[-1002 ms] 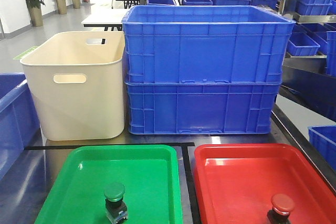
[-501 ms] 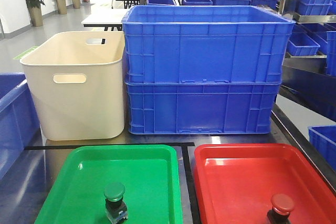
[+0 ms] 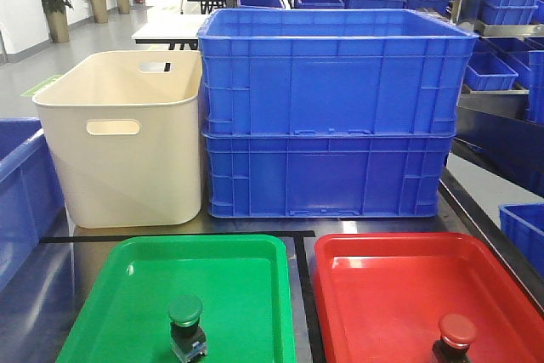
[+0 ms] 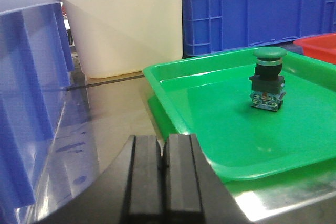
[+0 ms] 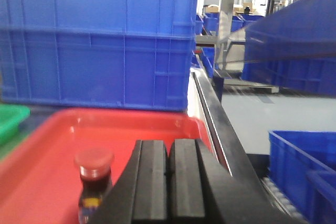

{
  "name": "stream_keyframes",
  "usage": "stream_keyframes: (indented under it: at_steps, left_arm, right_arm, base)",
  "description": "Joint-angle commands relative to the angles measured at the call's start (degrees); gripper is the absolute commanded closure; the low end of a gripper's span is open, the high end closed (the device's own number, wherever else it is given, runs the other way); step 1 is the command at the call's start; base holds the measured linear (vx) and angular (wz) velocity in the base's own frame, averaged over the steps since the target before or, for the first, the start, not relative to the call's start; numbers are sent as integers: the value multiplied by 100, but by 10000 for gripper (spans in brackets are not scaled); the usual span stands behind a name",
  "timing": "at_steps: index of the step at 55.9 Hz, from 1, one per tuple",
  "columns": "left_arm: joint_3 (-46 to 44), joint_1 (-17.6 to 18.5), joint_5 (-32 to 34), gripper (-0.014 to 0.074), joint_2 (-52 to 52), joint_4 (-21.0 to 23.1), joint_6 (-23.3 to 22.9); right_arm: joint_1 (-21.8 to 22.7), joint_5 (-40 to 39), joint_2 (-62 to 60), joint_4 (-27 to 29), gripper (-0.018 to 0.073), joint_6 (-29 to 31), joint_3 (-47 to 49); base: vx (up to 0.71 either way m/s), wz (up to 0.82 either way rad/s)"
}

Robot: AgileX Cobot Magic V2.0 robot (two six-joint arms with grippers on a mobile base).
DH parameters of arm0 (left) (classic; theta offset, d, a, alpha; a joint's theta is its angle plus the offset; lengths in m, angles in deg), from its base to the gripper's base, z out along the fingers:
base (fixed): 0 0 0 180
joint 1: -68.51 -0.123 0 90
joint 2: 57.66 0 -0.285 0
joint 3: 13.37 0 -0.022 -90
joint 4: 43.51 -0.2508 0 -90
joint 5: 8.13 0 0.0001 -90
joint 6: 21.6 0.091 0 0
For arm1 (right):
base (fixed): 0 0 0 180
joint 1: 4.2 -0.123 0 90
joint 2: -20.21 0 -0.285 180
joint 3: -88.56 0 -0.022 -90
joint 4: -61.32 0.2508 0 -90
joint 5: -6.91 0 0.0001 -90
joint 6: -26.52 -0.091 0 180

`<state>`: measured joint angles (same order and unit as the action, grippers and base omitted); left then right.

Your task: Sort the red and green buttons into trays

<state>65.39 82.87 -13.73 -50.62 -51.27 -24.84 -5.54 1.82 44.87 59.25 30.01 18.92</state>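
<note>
A: Front view first. Is any writing to be read?

B: None is legible. Taking the green tray (image 3: 136, 312) as landmark: one green button (image 3: 186, 326) is seen standing upright inside it, near its middle. Just beside it, to the right and divided by a dark strip, one red tray (image 3: 399, 295) is seen, with one red button (image 3: 456, 337) standing in its front right part. Behind the green tray one cream tub (image 3: 127, 150) is placed, and to the right of the tub two blue crates (image 3: 331, 116) are stacked. More blue crates are seen on shelves far behind, too many to count surely.

A: What is changed from half a second ago?

B: Nothing is seen to be changed; both buttons and both trays are found where they were.

A: Left wrist view?

B: The left gripper (image 4: 164, 177) is seen with its two black pads pressed together, nothing held between them. It is placed outside the green tray (image 4: 173, 77), near its front left corner. The green button (image 4: 268, 77) is seen in the tray, well apart from the gripper. A small label is carried on the button's base, unreadable.

A: Right wrist view?

B: The right gripper (image 5: 169, 182) is likewise closed on nothing. The red button (image 5: 94, 179) is seen to its left, apart from it, inside the red tray (image 5: 131, 121); the green tray's corner (image 5: 11, 119) is glimpsed at far left.
</note>
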Motion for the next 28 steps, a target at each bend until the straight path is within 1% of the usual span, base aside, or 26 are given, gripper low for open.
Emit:
stream_keyframes:
  at_steps: [1,12,15,20,28]
  left_arm:
    - [-140,-16,432,601,-61,40,-10]
    - [-140,-16,432,601,-61,40,-10]
    - [-140,-16,432,601,-61,40,-10]
    - [-145,-16,432,602,-63,40,-10]
    - [-145,-16,432,601,-63,40,-10]
  right_arm:
    - [13,-157,-513,207,571,347,-116]
    - [13,-78,-1810,381,571,277,-1020]
    - [13,250,-1817,408,571,277,-1007]
    - [13,510,-1809,414,571,277,-1011]
    - [13,510,-1821,414,571,277,-1011]
  base:
    - [0,0]
    - [0,0]
    - [0,0]
    - [0,0]
    - [0,0]
